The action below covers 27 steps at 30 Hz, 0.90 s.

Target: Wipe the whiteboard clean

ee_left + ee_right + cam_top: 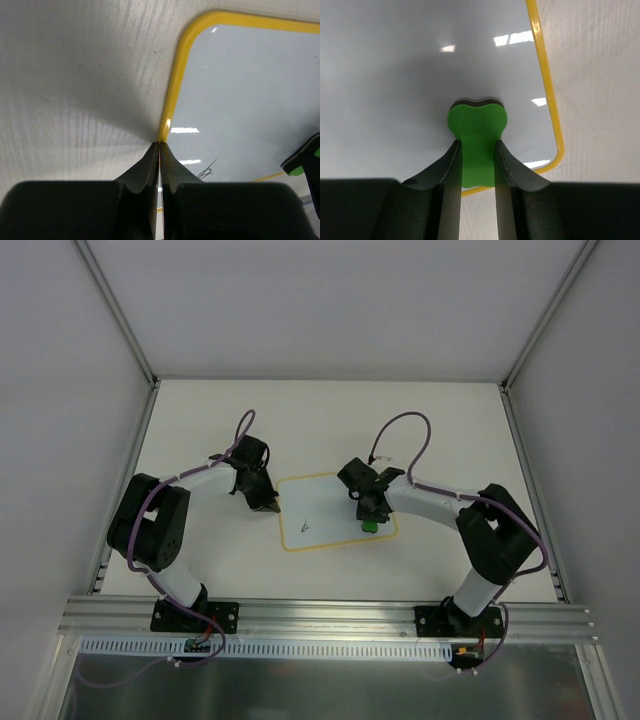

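Our right gripper (pixel 477 146) clamps the green block (pixel 477 120), the whiteboard (pixel 325 502) lying right under its jaws: glossy white, yellow-rimmed, one small dark scribble (pixel 305 526). Our left gripper (pixel 159 146) has its jaws pressed together, tips at that rim.

you'll find no text, label, brand or number to read here: the only mark is a small dark scribble (pixel 305 527) on the whiteboard (pixel 335 502), and it forms no legible letter or figure in any view.
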Motion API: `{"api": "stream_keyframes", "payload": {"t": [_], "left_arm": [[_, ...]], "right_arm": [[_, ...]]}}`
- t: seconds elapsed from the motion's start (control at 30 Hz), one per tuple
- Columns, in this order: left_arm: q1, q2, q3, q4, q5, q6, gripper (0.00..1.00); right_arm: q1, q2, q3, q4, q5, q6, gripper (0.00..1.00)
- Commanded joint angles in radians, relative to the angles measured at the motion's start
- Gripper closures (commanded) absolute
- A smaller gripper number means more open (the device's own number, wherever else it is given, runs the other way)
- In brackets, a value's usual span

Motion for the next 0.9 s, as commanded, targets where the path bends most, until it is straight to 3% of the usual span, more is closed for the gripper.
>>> {"api": "stream_keyframes", "payload": {"t": [0.0,0.27,0.43,0.7,0.87], "left_arm": [[0.007,0.024,-0.009,-0.054,-0.034,0.003,1.00],[0.007,0.016,-0.018,-0.054,-0.019,-0.003,1.00],[0.007,0.006,-0.031,-0.054,-0.028,-0.008,1.00],[0.010,0.006,-0.023,-0.054,-0.045,-0.022,1.00],[0.017,0.003,-0.018,-0.054,-0.048,-0.019,1.00]], "right_arm": [[0.077,0.129,0.031,-0.083,-0.037,-0.016,1.00],[0.243,0.424,0.463,-0.055,-0.167,-0.091,1.00],[0.286,0.510,0.555,-0.058,-0.227,-0.102,1.00],[0.292,0.426,0.399,-0.093,-0.190,-0.074,1.00],[0.268,0.312,0.257,-0.172,-0.082,-0.034,1.00]]}}
